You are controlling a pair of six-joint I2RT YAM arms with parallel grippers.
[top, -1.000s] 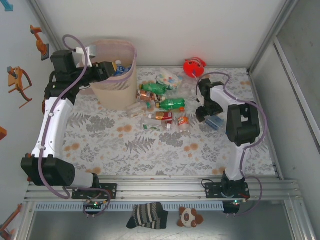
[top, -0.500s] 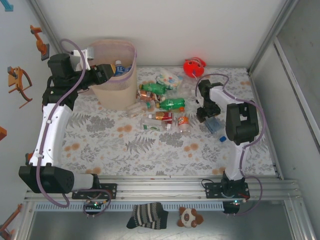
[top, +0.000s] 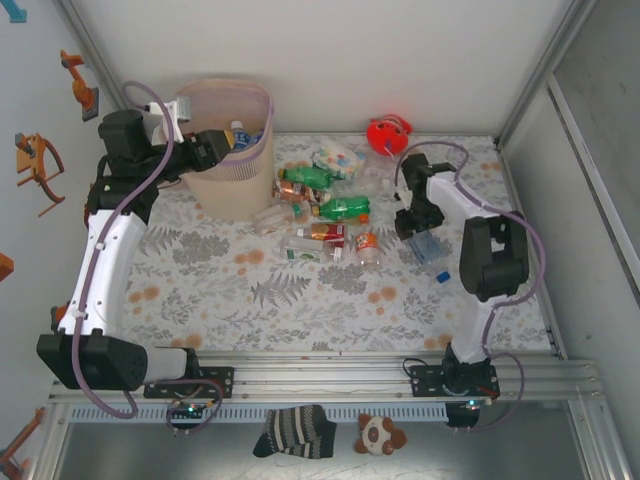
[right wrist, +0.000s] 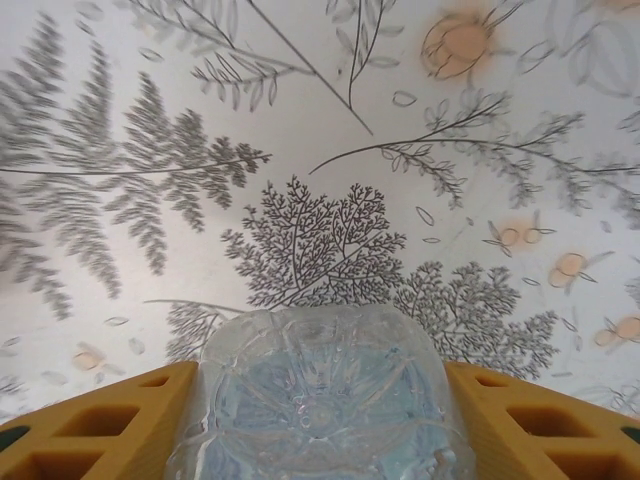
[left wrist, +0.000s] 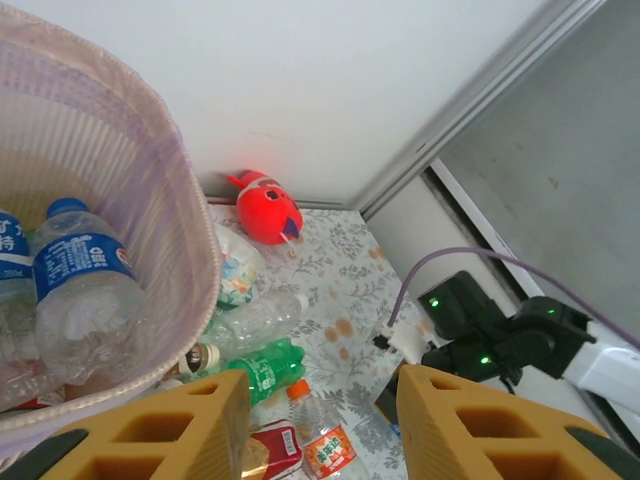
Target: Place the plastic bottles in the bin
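The pale pink bin [top: 232, 172] stands at the back left, with clear blue-labelled bottles [left wrist: 85, 300] lying inside it. My left gripper [top: 222, 143] hovers at the bin's rim, and its jaws [left wrist: 322, 400] stand open with nothing between them. A pile of plastic bottles [top: 322, 212] lies mid-table, among them a green one [left wrist: 255, 368] and an orange-labelled one [left wrist: 325, 435]. To the right of the pile my right gripper [top: 422, 228] is low over the table. It [right wrist: 320, 430] is shut on a clear bottle [right wrist: 320, 390], seen base-on, whose blue cap [top: 443, 276] points toward the near edge.
A red round toy [top: 388, 133] sits at the back wall, and a patterned packet [top: 337, 158] lies behind the pile. Walls close in the left, back and right sides. A striped sock [top: 295, 430] and a plush toy [top: 380, 435] lie below the front rail.
The right jaws have closed onto the clear bottle and the right arm has shifted slightly. The left gripper stayed at the bin's rim.
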